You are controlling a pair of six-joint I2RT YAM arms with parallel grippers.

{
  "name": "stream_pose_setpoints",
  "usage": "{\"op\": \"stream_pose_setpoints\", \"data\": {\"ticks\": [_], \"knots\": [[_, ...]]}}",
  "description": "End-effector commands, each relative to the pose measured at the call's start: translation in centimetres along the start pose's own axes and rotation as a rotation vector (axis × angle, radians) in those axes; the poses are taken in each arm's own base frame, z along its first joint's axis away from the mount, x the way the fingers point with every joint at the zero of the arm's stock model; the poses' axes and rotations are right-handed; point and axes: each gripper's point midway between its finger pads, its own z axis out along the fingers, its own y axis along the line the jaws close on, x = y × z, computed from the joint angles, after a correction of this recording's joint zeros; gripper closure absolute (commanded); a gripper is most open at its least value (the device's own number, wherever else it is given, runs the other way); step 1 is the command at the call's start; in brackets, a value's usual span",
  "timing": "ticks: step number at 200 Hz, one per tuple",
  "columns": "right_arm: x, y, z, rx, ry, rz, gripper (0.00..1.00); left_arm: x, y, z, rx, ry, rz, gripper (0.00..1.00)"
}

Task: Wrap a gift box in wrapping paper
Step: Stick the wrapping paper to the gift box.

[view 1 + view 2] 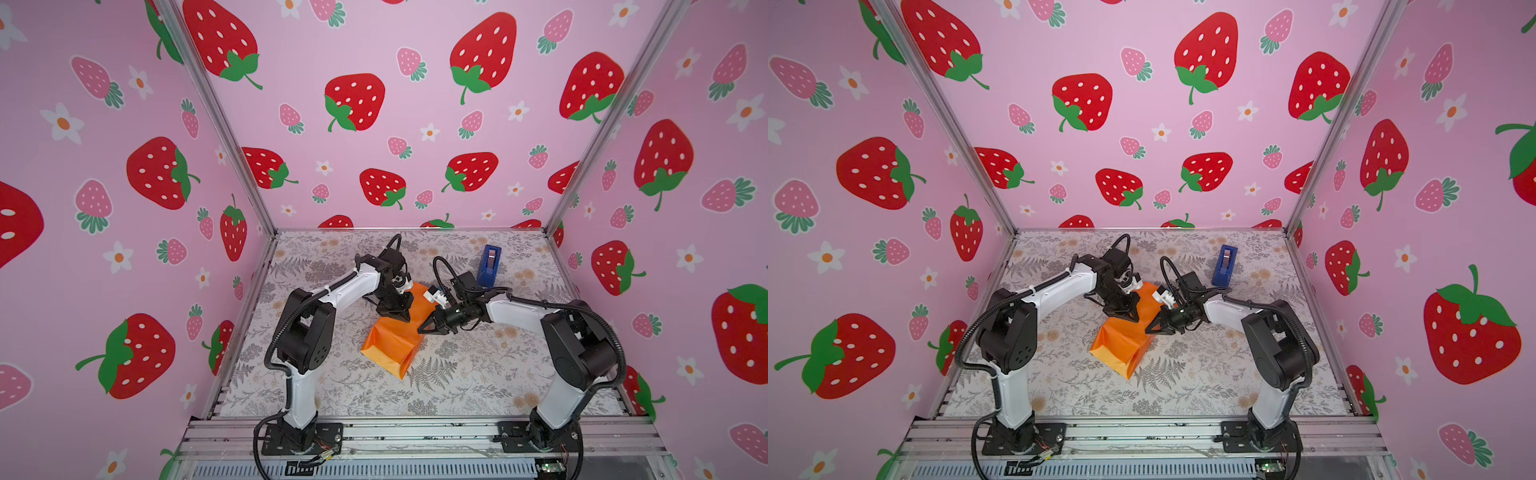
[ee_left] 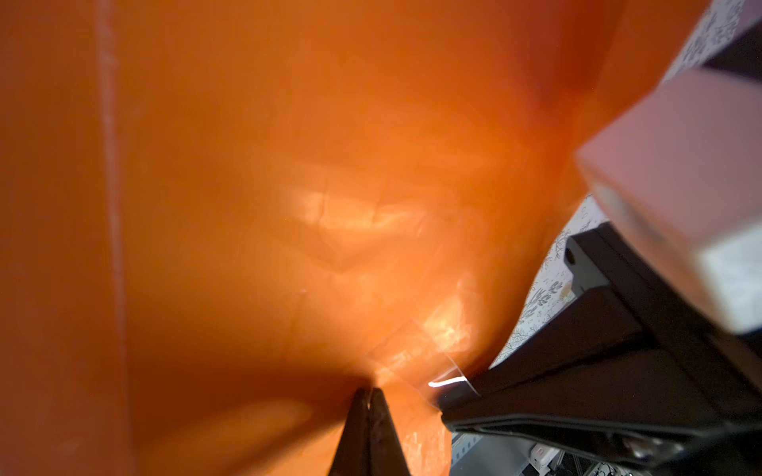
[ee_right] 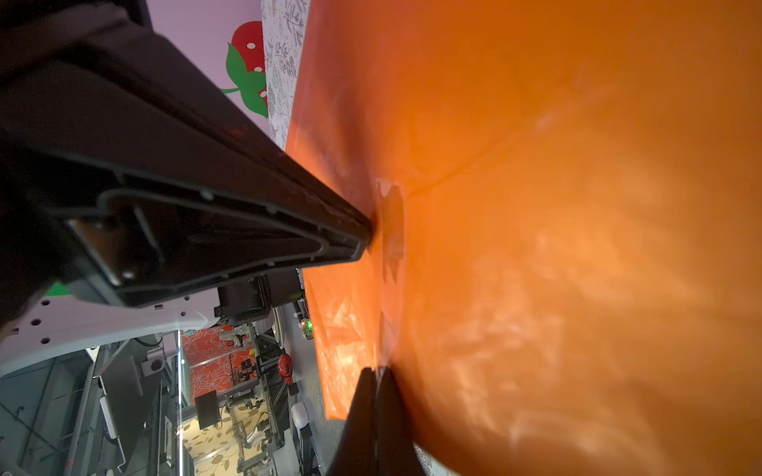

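The wrapping paper [image 1: 390,345] [image 1: 1121,345] lies folded into an orange parcel in the middle of the table. The gift box is hidden inside it. My left gripper [image 1: 405,319] [image 2: 371,391] is shut, and its tips are at the middle of the parcel's top. My right gripper [image 1: 420,330] [image 3: 377,371] is also shut, with its tips touching the paper [image 3: 577,206] from the right, close to the left tips. A piece of clear tape [image 2: 416,358] [image 3: 391,230] sits on the paper seam beside both sets of tips.
A blue tape dispenser [image 1: 489,264] [image 1: 1225,266] stands at the back right of the floral table [image 1: 478,374]. Pink strawberry walls close off the back and both sides. Both arms reach in from a metal rail at the front edge.
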Motion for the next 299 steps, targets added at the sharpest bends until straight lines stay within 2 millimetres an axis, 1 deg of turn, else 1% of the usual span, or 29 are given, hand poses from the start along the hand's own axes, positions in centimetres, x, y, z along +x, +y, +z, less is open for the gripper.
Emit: {"op": "stream_pose_setpoints", "data": {"ticks": [1, 19, 38, 49, 67, 94, 106, 107, 110, 120, 141, 151, 168, 177, 197, 225, 238, 246, 258, 265, 289, 294, 299], "knots": [[1.2, -1.3, -0.1, 0.023, 0.021, 0.030, 1.00, 2.1, 1.5, 1.5, -0.066, 0.082, -0.025, 0.93], [1.4, -2.2, 0.0, 0.044, 0.030, 0.053, 1.00, 1.8, 1.2, 1.2, -0.054, 0.069, -0.023, 0.93], [1.6, -2.4, -0.1, 0.055, 0.027, 0.054, 1.00, 1.3, 0.4, 0.5, -0.036, 0.042, -0.017, 0.93], [1.5, -2.5, -0.1, 0.054, 0.028, 0.054, 1.00, 0.8, -0.5, 0.0, -0.007, 0.021, -0.011, 0.93], [1.5, -2.8, 0.1, 0.056, 0.032, 0.062, 1.00, -0.3, -2.6, -1.1, 0.077, -0.021, 0.000, 0.93], [1.7, -3.0, 0.1, 0.056, 0.030, 0.069, 1.00, -1.6, -5.1, -2.7, 0.179, -0.079, 0.009, 0.93], [1.8, -3.0, 0.1, 0.058, 0.029, 0.070, 1.00, -2.0, -6.2, -2.9, 0.234, -0.093, 0.012, 0.93], [1.8, -3.0, 0.1, 0.058, 0.029, 0.071, 1.00, -2.1, -6.3, -3.0, 0.238, -0.095, 0.011, 0.96], [1.8, -3.0, 0.1, 0.056, 0.030, 0.070, 1.00, -2.2, -6.4, -2.9, 0.247, -0.097, 0.008, 0.98], [1.9, -3.1, 0.1, 0.059, 0.030, 0.073, 1.00, -2.4, -6.6, -2.7, 0.254, -0.097, 0.008, 0.98], [1.8, -3.1, 0.1, 0.060, 0.029, 0.071, 1.00, -2.2, -5.2, -0.9, 0.211, -0.054, -0.021, 1.00], [1.8, -3.0, 0.1, 0.057, 0.030, 0.072, 1.00, -1.8, -4.0, 0.3, 0.174, -0.023, -0.040, 1.00], [1.7, -2.9, 0.1, 0.060, 0.029, 0.069, 1.00, -0.8, -2.2, 1.4, 0.098, 0.019, -0.053, 1.00], [1.5, -2.8, 0.0, 0.060, 0.025, 0.066, 1.00, -0.3, -1.3, 1.7, 0.055, 0.034, -0.055, 1.00], [1.4, -2.5, -0.2, 0.057, 0.023, 0.063, 1.00, 0.6, 0.1, 2.2, -0.001, 0.064, -0.053, 1.00], [1.3, -1.2, -1.0, 0.048, 0.012, 0.048, 1.00, 1.4, 1.7, 2.8, -0.064, 0.098, -0.059, 1.00], [1.8, -0.7, -1.6, 0.055, 0.006, 0.046, 0.90, 1.5, 2.3, 2.8, -0.078, 0.100, -0.066, 1.00], [2.4, -0.6, -2.0, 0.064, 0.003, 0.050, 0.87, 1.5, 2.5, 2.7, -0.082, 0.099, -0.068, 1.00], [3.3, -1.0, -2.3, 0.078, -0.001, 0.057, 0.85, 1.5, 2.4, 2.7, -0.079, 0.100, -0.070, 1.00], [4.3, -1.8, -2.4, 0.103, 0.013, 0.087, 0.86, 1.4, 2.4, 2.6, -0.079, 0.096, -0.068, 1.00], [6.0, -4.5, -2.2, 0.178, 0.011, 0.154, 0.98, 1.2, 2.2, 2.7, -0.067, 0.097, -0.065, 1.00], [5.7, -4.6, -2.0, 0.166, -0.009, 0.149, 1.00, 1.2, 2.2, 2.7, -0.068, 0.098, -0.065, 1.00], [5.6, -4.7, -1.8, 0.156, -0.020, 0.156, 1.00, 1.1, 2.2, 2.7, -0.065, 0.097, -0.065, 1.00]]}}
